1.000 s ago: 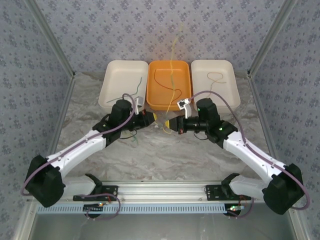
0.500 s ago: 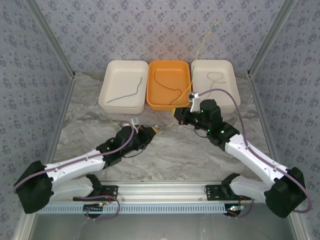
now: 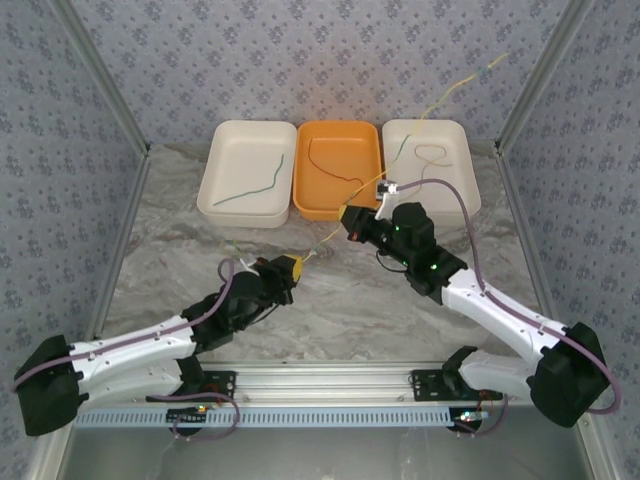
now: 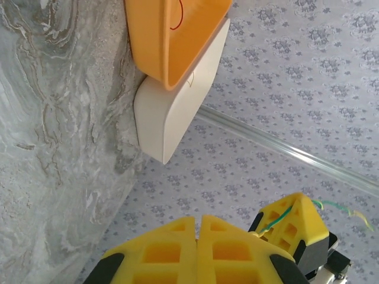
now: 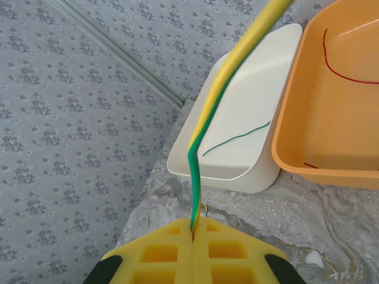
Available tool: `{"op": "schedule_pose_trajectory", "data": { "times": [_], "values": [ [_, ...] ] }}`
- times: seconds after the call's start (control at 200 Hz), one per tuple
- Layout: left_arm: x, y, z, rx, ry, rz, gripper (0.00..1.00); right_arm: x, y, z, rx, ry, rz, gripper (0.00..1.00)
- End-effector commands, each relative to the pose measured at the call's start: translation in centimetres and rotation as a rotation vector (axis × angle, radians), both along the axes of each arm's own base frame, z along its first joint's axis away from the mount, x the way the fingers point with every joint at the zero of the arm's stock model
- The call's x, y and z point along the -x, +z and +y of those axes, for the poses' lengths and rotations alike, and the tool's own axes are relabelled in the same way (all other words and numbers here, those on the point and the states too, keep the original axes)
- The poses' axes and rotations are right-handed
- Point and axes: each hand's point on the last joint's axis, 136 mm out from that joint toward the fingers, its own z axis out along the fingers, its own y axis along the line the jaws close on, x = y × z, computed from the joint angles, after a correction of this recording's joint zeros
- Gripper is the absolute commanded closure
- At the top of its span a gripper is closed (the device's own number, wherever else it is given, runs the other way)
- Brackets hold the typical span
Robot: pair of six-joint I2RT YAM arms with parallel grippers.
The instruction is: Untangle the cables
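My left gripper (image 3: pixel 296 264) is shut on one end of a thin yellow cable (image 3: pixel 322 243). That cable runs taut up to my right gripper (image 3: pixel 347 219), a hand's width away. In the left wrist view the left gripper (image 4: pixel 199 220) shows closed jaws, with the right fingers (image 4: pixel 294 222) just beyond. My right gripper (image 5: pixel 193 226) is shut on a twisted yellow and green cable (image 5: pixel 204 127). Its free length (image 3: pixel 450 95) arcs up to the back right. A dark green cable (image 3: pixel 255 185) lies in the left white tray (image 3: pixel 215 160). A dark red cable (image 3: pixel 335 165) lies in the orange tray (image 3: pixel 338 208).
A right white tray (image 3: pixel 462 170) holds a pale looped cable (image 3: pixel 432 152). The three trays stand side by side at the back of the marble table (image 3: pixel 330 320). Patterned walls close in the back and both sides. A metal rail (image 3: pixel 320 380) runs along the near edge.
My left gripper has pulled back toward the near edge and my right gripper has moved toward the trays, drawing the yellow cable taut. The free end has swung from back centre to back right.
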Motion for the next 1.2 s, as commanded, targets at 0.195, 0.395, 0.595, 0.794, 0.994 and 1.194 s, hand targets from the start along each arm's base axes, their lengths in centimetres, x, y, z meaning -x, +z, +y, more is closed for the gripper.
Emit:
{"op": "schedule_pose_trajectory", "data": {
  "times": [0.195,0.395,0.595,0.794,0.994,1.194],
  "values": [
    [1.5,-5.6,3.2,-0.213,0.042,0.162,0.59,-4.2,7.1,-4.4,-0.012,-0.187,-0.108,1.0],
    [2.3,-3.2,7.1,-0.395,0.062,0.089,0.11,-5.9,5.6,-8.7,0.139,-0.174,-0.022,1.0],
    [2.0,0.3,9.5,-0.573,0.049,-0.098,0.14,-9.9,4.0,-14.4,0.313,-0.22,0.043,1.0],
    [1.8,1.5,8.4,-0.717,-0.056,-0.18,0.15,-15.1,-1.2,-19.1,0.441,-0.269,0.178,1.0],
    [1.6,1.1,6.9,-0.765,-0.131,-0.212,0.16,-19.0,-8.6,-21.4,0.506,-0.255,0.35,1.0],
    [1.3,1.5,6.5,-0.781,-0.14,-0.249,0.17,-21.5,-13.0,-23.3,0.558,-0.274,0.417,1.0]
  ]
}}
